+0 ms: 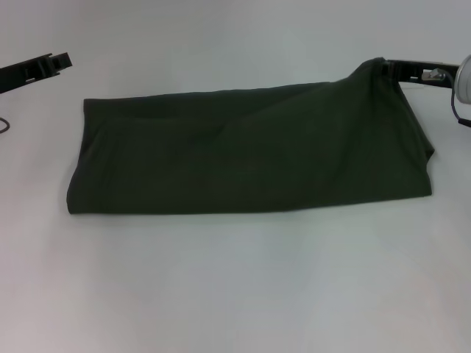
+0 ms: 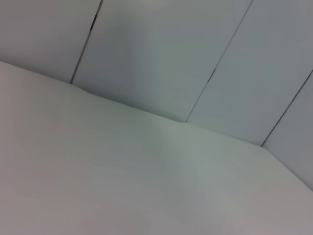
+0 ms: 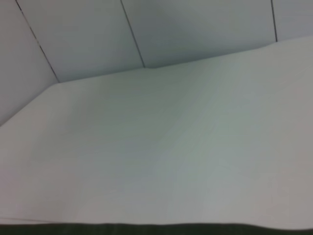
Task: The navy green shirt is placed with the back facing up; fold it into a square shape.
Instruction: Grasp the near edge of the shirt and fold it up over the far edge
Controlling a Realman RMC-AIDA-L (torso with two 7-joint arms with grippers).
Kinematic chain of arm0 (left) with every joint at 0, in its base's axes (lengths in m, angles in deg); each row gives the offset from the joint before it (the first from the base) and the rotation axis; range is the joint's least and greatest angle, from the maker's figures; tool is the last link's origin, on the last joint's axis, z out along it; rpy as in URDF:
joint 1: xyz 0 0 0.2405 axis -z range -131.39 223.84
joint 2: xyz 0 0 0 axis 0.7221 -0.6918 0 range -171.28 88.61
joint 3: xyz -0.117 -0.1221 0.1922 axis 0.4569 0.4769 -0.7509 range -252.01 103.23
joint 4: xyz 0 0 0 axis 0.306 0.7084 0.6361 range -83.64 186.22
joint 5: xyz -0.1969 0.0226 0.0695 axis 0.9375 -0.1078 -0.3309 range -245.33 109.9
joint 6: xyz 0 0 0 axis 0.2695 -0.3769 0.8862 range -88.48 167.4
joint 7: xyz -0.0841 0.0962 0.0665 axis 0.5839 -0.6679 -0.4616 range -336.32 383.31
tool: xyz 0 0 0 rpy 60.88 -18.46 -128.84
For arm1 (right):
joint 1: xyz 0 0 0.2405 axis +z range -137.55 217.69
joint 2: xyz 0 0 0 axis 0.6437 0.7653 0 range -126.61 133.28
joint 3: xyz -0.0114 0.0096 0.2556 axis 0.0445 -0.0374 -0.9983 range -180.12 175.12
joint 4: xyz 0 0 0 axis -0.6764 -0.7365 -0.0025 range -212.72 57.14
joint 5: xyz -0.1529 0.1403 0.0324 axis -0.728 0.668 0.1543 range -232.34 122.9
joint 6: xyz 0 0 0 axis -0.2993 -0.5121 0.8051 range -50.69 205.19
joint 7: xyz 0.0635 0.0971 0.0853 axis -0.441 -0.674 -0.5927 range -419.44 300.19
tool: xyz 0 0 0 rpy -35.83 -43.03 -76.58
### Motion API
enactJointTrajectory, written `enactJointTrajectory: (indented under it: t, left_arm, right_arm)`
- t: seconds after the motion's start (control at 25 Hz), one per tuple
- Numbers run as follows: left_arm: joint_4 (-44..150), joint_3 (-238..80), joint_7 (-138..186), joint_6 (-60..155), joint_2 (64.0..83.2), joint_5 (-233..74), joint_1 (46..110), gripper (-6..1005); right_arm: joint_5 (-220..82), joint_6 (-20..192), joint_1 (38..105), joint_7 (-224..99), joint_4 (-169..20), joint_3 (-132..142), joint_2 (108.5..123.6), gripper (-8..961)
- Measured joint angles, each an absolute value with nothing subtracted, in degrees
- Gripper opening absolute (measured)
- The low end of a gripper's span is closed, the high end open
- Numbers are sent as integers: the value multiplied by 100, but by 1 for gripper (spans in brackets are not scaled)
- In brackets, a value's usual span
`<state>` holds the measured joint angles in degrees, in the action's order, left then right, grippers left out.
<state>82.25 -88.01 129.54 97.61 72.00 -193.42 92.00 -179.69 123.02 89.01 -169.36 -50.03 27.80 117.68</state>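
The navy green shirt (image 1: 250,154) lies across the middle of the white table (image 1: 235,294) in the head view, folded into a long dark band with its plain side up. Its far right corner is pulled up into a peak. My right gripper (image 1: 386,68) is shut on that raised corner, coming in from the right edge. My left gripper (image 1: 62,60) hangs at the far left, apart from the shirt and well above its left end. In the right wrist view, the shirt (image 3: 146,230) shows only as a thin dark strip along one edge.
A thin dark cable (image 1: 4,125) shows at the left edge of the table. Pale wall panels (image 2: 161,54) stand behind the table's far edge in both wrist views. Bare tabletop runs in front of and behind the shirt.
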Motion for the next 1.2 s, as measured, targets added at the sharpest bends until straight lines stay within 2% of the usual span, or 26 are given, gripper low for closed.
enactJointTrajectory:
  t: [0.52,0.72,0.8,1.2]
  left_arm:
    - [7909,-9312,13025,9670,7275,-19337,9101,33]
    - [7729,-9665,12987,8824,7475,-19332,9294,130]
    - [7604,-9888,13013,8356,7535,-19340,9411,204]
    - [7020,-10576,12979,6780,7565,-19363,9718,598]
  right_arm:
    - [-17977,12341,8616,-16876,-5045,2825,11782,41]
    - [-17971,12356,8602,-16871,-5046,3082,11797,42]
    - [-17974,12356,8602,-16896,-5038,3154,11802,42]
    - [-17968,12363,8602,-17126,-5045,3177,11819,44]
